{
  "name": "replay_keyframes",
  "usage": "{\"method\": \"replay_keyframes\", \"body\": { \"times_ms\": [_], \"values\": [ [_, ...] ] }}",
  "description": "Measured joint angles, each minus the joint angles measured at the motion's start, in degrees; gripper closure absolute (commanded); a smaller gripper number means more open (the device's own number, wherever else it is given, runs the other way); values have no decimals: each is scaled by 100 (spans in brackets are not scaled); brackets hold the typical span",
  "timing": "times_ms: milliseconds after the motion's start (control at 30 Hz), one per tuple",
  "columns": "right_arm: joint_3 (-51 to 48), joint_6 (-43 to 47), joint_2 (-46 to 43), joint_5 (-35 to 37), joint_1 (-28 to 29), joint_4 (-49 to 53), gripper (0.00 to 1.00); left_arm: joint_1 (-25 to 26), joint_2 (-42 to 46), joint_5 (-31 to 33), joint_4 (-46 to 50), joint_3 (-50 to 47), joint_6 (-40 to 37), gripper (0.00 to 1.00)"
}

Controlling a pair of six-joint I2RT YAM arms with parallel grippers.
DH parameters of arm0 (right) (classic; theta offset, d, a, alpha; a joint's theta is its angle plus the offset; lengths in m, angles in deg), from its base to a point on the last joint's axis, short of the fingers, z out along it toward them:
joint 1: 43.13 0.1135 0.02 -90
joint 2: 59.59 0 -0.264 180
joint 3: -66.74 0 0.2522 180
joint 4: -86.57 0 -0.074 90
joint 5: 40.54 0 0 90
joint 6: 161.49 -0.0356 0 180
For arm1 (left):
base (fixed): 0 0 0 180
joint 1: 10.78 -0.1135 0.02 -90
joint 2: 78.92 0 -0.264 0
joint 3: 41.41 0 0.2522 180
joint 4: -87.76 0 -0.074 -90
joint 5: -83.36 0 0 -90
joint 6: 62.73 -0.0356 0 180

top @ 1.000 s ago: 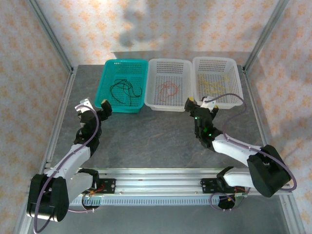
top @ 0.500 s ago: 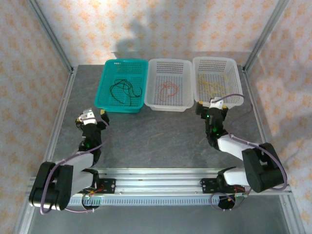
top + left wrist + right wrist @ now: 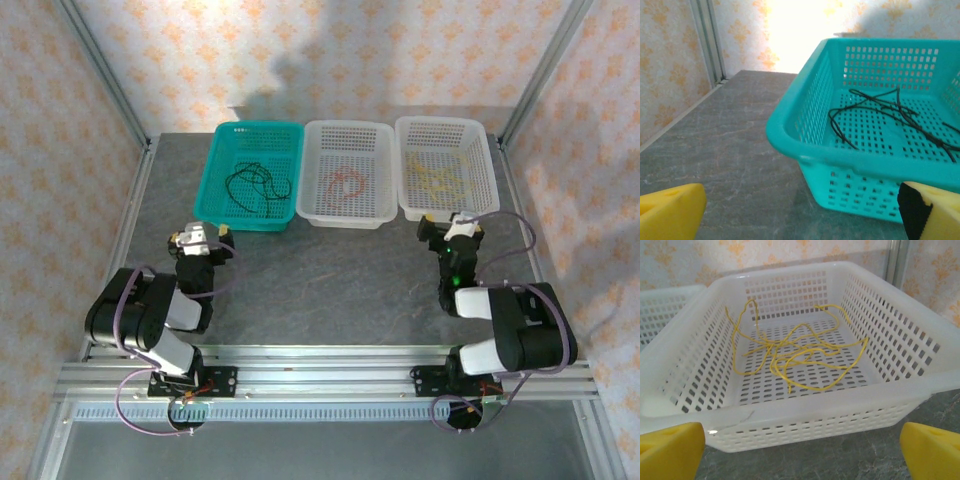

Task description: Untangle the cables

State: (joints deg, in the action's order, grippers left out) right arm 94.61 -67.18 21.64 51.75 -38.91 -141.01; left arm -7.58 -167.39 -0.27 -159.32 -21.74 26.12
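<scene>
The black cable [image 3: 256, 184] [image 3: 890, 112] lies loose in the teal basket [image 3: 222, 170] [image 3: 790, 135]. An orange-red cable [image 3: 345, 183] rests in the middle white basket [image 3: 312, 205]. The yellow cable [image 3: 438, 176] [image 3: 795, 352] is spread over the floor of the right white basket [image 3: 488, 195] [image 3: 805, 412]. My left gripper [image 3: 203, 238] [image 3: 802, 212] stands open and empty just in front of the teal basket, low over the table. My right gripper [image 3: 447, 231] [image 3: 802, 450] is open and empty too, right before the yellow cable's basket.
The three baskets stand side by side at the back of the grey stone-look table [image 3: 330, 275]. Metal frame posts [image 3: 110, 110] and patterned walls close in the sides. Both arms are folded back near their bases at the front rail [image 3: 320, 360].
Both arms have drawn back toward their bases and folded down. The left gripper moved down from the teal basket's corner, and the right one shifted right, away from the middle basket.
</scene>
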Motion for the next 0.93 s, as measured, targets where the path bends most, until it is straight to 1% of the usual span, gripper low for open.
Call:
{"method": "replay_keyframes", "body": {
  "times_ms": [100,200,333,933],
  "values": [
    [-170,-24,341,-68,-81,-507,0,0,31,-11,-81,48,-26,0],
    [-190,-61,579,-120,-90,-599,0,-116,35,-61,282,431,26,0],
    [-184,-114,592,-149,-129,-619,0,-352,35,-151,398,627,131,1],
    [-177,-127,592,-190,-129,-693,0,-358,35,-280,566,627,131,0]
  ]
}}
